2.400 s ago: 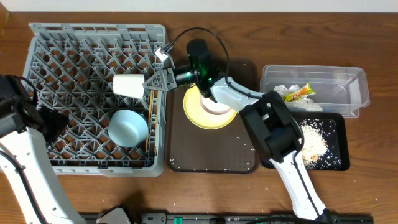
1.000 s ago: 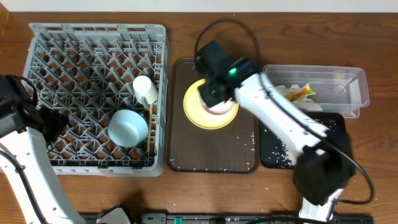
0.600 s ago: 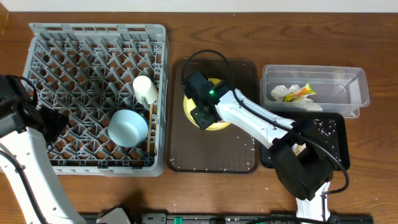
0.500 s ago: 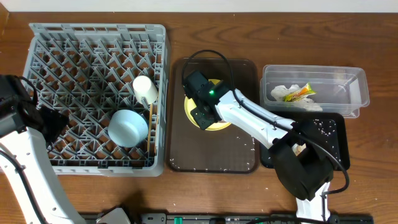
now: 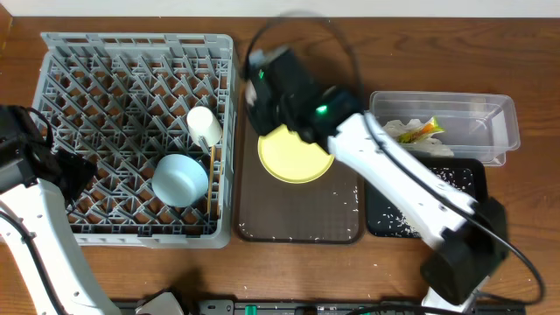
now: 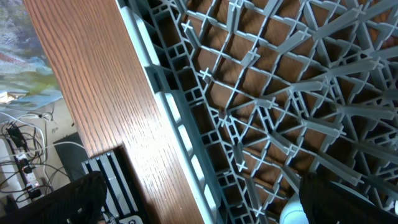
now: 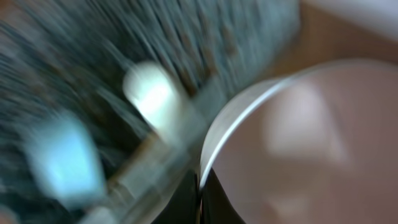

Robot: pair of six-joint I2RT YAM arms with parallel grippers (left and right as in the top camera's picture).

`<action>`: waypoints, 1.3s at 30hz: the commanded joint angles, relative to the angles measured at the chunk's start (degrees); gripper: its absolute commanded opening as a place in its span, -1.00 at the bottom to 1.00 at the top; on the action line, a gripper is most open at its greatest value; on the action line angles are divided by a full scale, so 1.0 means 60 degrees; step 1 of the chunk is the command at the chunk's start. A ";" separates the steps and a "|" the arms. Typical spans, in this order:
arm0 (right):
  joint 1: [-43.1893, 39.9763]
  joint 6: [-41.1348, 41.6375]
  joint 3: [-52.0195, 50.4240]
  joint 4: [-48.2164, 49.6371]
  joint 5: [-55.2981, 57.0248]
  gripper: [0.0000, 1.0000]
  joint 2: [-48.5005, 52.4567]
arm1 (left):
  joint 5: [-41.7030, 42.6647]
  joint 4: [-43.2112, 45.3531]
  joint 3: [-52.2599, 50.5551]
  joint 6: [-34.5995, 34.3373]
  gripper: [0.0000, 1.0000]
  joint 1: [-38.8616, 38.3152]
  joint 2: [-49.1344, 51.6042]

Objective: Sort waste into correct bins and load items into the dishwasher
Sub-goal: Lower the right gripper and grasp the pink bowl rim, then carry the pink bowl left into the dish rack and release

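The right gripper [image 7: 200, 186], jaws pinched shut on the rim of a small cream cup [image 7: 292, 137], hangs just right of the rack [image 5: 131, 40], so the cup's way in is leftward (the left gripper [image 6: 199, 202], wide open and empty, sits at the rack's far edge).

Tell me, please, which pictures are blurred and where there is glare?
Right wrist view: strong motion blur; the dish rack is smeared, only the rim of the small white cup reads. Overhead view: the right gripper is blurred, the rest sharp. Left wrist view: sharp, with glare on the table.
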 commanded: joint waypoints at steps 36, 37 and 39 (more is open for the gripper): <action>-0.0659 0.7042 0.0353 1.5154 -0.6357 -0.98 0.6182 | -0.0113 -0.0036 0.0047 -0.0015 1.00 0.0040 -0.0029; -0.0667 0.7038 0.0353 1.5100 -0.6306 -0.98 0.6182 | -0.0113 -0.0036 0.0047 -0.0011 1.00 0.0040 -0.0033; -0.0754 0.7049 0.0353 1.5023 -0.6262 -0.98 0.6182 | -0.0113 -0.0036 0.0044 -0.0015 1.00 0.0040 -0.0029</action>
